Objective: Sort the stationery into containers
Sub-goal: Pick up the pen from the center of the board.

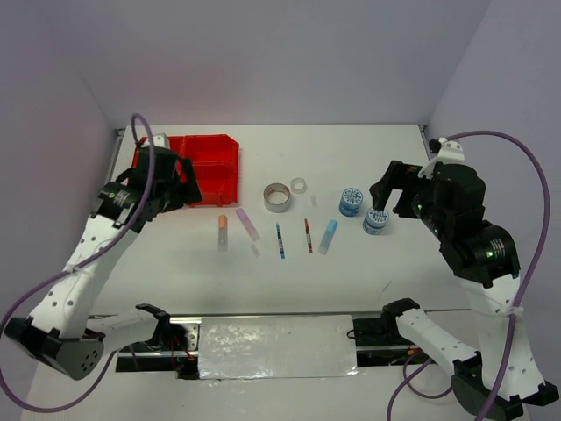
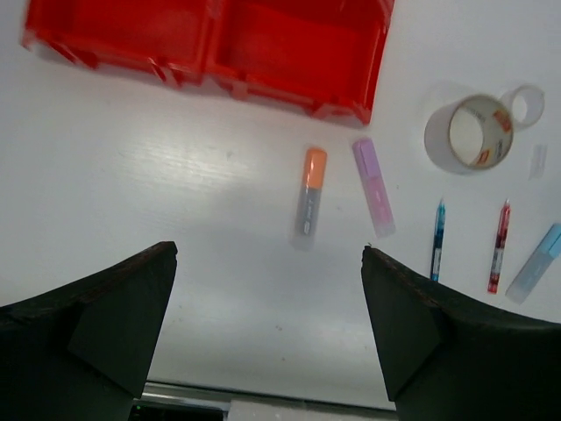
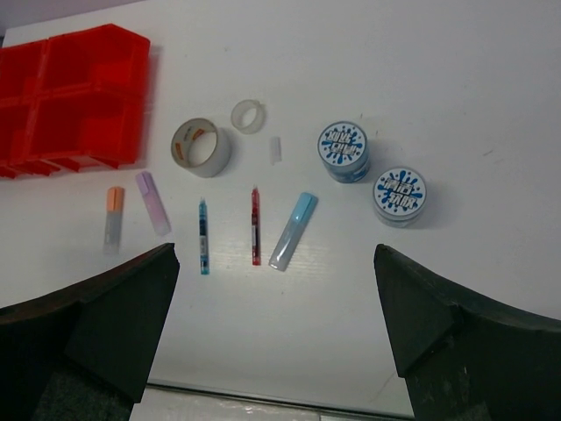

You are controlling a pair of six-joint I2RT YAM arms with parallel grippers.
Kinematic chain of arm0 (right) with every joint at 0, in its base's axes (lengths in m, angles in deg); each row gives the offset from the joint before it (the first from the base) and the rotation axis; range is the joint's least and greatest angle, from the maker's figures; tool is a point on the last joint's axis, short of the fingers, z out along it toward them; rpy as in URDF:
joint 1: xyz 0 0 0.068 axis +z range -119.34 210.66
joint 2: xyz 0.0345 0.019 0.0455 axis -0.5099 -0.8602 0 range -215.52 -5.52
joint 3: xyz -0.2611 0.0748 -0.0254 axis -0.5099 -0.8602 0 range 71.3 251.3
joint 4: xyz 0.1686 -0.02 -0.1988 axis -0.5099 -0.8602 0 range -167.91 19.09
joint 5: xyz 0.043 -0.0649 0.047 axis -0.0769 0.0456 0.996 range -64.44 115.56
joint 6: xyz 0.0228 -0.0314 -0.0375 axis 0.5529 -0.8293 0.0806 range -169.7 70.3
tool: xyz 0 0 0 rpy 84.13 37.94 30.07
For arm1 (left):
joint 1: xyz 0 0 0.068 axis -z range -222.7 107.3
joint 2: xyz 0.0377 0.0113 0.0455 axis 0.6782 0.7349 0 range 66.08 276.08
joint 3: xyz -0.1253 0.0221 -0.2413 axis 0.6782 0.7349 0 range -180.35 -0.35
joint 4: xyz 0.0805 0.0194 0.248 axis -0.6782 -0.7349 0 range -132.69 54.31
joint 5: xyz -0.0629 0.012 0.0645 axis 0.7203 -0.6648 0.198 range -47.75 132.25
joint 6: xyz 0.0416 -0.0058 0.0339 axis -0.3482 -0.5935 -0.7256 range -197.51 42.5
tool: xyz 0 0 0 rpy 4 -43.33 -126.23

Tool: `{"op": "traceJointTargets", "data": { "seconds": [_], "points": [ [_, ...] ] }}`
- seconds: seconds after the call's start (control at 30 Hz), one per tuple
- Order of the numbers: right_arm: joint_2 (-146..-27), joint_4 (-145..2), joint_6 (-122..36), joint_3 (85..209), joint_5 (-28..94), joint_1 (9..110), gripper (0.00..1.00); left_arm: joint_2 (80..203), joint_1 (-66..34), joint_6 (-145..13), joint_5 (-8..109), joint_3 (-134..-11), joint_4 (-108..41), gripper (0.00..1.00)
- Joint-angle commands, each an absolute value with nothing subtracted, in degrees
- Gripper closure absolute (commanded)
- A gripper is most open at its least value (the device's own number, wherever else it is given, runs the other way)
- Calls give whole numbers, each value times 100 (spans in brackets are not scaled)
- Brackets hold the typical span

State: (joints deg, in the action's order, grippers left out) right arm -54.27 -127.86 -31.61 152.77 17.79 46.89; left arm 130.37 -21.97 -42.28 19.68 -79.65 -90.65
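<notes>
Top external view: the desk [image 1: 289, 281] carries the red bin block [image 1: 219, 162] at its far left. The left gripper [image 1: 175, 189] hangs over the block's near edge, and the arm hides part of the block. The stationery lies to the right of the block, all on the desk surface and outside the block. The orange-white stick [image 1: 223, 232], lilac stick [image 1: 247, 223], blue pen [image 1: 280, 239], red pen [image 1: 308, 235] and light-blue stick [image 1: 328, 236] form a loose row. The grey tape ring [image 1: 278, 197] and clear tape ring [image 1: 299, 185] sit just behind that row. The far tub [image 1: 351, 202] and near tub [image 1: 377, 221] stand at the right end. The right gripper [image 1: 383, 197] hangs near the two tubs.

Left wrist view: the left gripper's jaws are spread wide with nothing between them. Bare desk lies below them. The block runs along the top edge. The orange-white and lilac sticks lie just beside its near right corner, apart from each other.

Right wrist view: the right gripper's jaws are likewise spread wide and grip nothing. All four compartments of the block show at least partly at the upper left. Both tubs stand upright, lids up, close together but not touching. A small clear strip [image 3: 274, 149] lies between the clear tape ring and the far tub
</notes>
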Motion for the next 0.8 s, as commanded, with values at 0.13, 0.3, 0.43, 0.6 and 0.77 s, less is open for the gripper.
{"op": "traceJointTargets", "data": {
  "seconds": [0.13, 0.3, 0.43, 0.6, 0.77],
  "points": [
    [-5421, -12409, -3309, 14997, 2459, 4674, 0, 14165, -2170, -3795, 2766, -7040, -8202, 5],
    [-5430, -12259, -3291, 14943, 2530, 4674, 0, 14719, -2170, -3962, 2783, -6557, -7569, 4],
    [-5465, -12119, -3317, 14926, 2688, 4674, 0, 15193, -2152, -4261, 3223, -6433, -7190, 7],
    [-5518, -12057, -3361, 14873, 2697, 4674, 0, 15748, -2152, -4332, 3258, -6231, -6892, 10],
    [-5483, -11986, -3370, 14777, 2750, 4674, 0, 16090, -2143, -4323, 3328, -6178, -6698, 15]
  ]
}}
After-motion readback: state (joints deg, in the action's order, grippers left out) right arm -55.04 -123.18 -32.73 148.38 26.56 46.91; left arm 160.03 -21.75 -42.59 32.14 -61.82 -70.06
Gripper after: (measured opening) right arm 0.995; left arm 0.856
